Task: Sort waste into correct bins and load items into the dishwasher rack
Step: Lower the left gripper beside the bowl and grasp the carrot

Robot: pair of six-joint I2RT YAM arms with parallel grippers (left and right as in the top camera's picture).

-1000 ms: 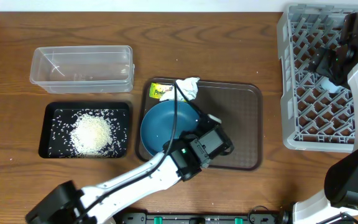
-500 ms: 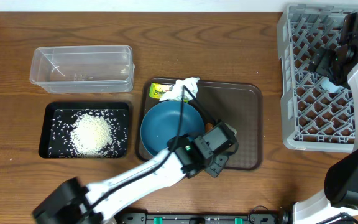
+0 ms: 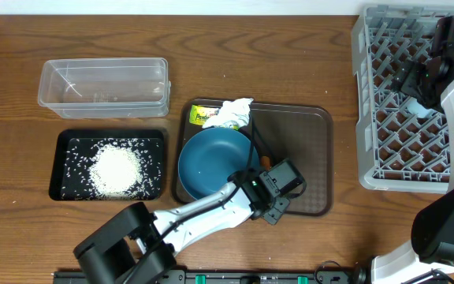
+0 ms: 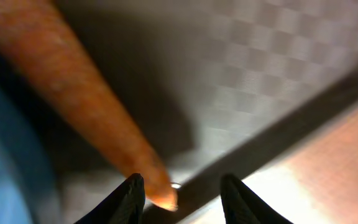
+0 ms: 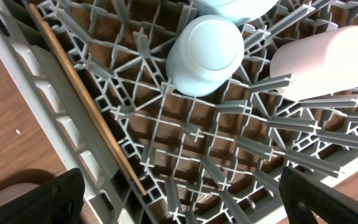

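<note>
Desk: brown wood-grain desk [image 3: 274, 55], with a pale strip along its far edge; no more of the room shows.
Left side: clear tub [image 3: 103, 87], black tray [image 3: 63, 189] just in front of it. Loose rice [image 3: 117, 170] is heaped mid-tray, stray grains around it.
Centre: brown serving tray [image 3: 302, 130] carries the dark-blue bowl [image 3: 207, 162] at its left end. Napkin [image 3: 233, 113] and wrapper [image 3: 203, 117] sit at its far-left corner, touching.
Right side: dishwasher rack [image 3: 369, 102] at the desk's right edge.
Overhead only: carrot [image 3: 265, 161] is an orange speck beside the bowl rim, mostly under the left arm [image 3: 203, 213].
Left wrist only: the carrot runs from top left, tapering to a tip low in frame. It lies on the tray's chequered floor, with the blurred blue bowl to its left.
Right wrist only: inside the rack, light-blue bowl [image 5: 207, 46] upside down on the lattice, white cup [image 5: 328, 62] on its side just right of it, one chopstick [image 5: 86, 99] along the rack wall.
Left hand [image 4: 182, 186]: low over the serving tray near its front rim. Fingers apart, carrot tip between them, close to the left finger, not clamped.
Left arm: comes in from the desk's front edge, wrist over the tray.
Right hand [image 5: 179, 208]: above the rack, facing down, fingers spread wide, holding nothing.
</note>
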